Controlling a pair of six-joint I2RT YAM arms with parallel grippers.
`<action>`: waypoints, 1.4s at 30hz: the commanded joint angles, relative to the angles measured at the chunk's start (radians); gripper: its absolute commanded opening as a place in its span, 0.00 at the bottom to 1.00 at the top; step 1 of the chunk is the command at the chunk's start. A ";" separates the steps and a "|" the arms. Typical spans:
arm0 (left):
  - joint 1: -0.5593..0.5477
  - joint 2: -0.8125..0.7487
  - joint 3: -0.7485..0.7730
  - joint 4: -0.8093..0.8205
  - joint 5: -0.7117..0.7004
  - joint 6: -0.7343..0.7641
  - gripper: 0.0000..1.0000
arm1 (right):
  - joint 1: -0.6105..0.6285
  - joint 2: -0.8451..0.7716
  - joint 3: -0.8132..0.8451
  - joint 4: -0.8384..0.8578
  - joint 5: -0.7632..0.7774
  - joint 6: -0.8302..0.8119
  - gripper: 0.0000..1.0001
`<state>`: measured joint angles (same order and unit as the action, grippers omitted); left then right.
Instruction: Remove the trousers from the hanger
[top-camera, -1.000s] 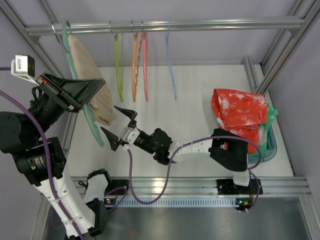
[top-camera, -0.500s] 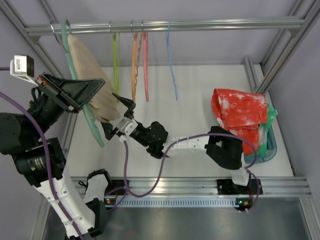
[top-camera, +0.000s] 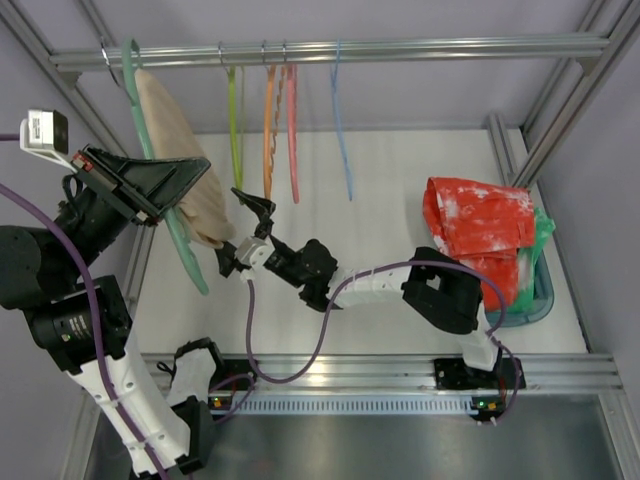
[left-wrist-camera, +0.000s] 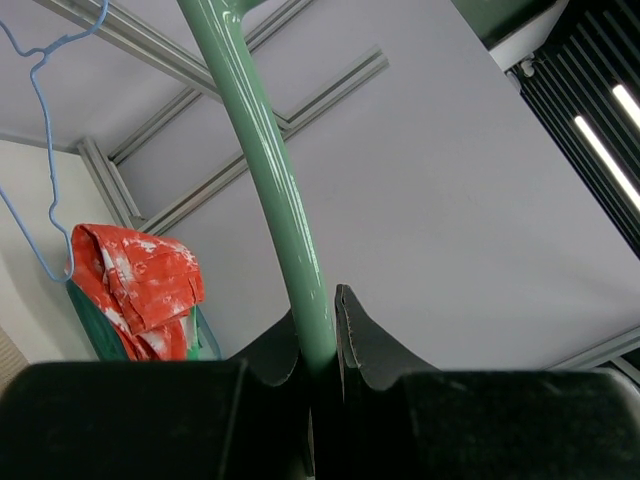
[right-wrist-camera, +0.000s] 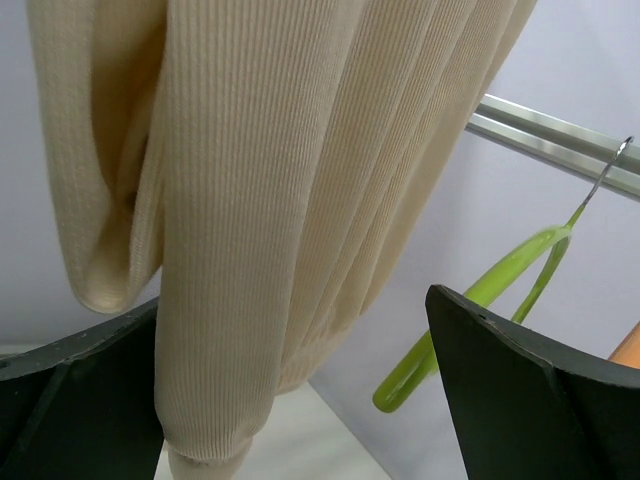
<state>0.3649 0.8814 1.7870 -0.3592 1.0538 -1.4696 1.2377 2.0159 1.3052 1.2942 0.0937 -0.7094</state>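
The beige trousers (top-camera: 185, 170) hang draped over the teal hanger (top-camera: 188, 262), whose hook sits on the rail at the far left. My left gripper (top-camera: 172, 192) is shut on the hanger's lower arm. In the left wrist view the green bar (left-wrist-camera: 272, 170) runs up from between the closed jaws of that gripper (left-wrist-camera: 320, 335). My right gripper (top-camera: 238, 236) is open at the trousers' lower end. In the right wrist view the ribbed fabric (right-wrist-camera: 250, 200) hangs between the spread fingers (right-wrist-camera: 540, 400) of the right gripper (right-wrist-camera: 300, 410), nearer the left one.
Lime-green (top-camera: 237, 140), orange (top-camera: 268, 130), pink (top-camera: 291, 130) and blue (top-camera: 342, 130) hangers hang on the rail (top-camera: 400, 47). A red cloth with white blotches (top-camera: 480, 225) lies over a green bin at the right. The lime-green hanger (right-wrist-camera: 470, 320) is just right of the trousers.
My right arm has moved slightly back, keeping its open gripper near the trousers' lower end. The left gripper and the hanger have stayed put.
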 joint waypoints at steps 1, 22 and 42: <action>-0.006 -0.002 0.035 0.134 -0.034 0.026 0.00 | -0.027 0.024 0.068 0.129 -0.006 -0.007 0.99; -0.004 -0.068 -0.158 0.134 -0.031 0.054 0.00 | 0.008 -0.059 0.150 0.097 -0.029 0.082 0.94; -0.014 -0.124 -0.373 0.134 -0.012 0.193 0.00 | -0.014 -0.244 0.121 -0.009 -0.046 0.107 0.00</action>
<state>0.3573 0.7650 1.4399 -0.3256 1.0546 -1.3735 1.2274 1.8885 1.4284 1.2293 0.0811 -0.6170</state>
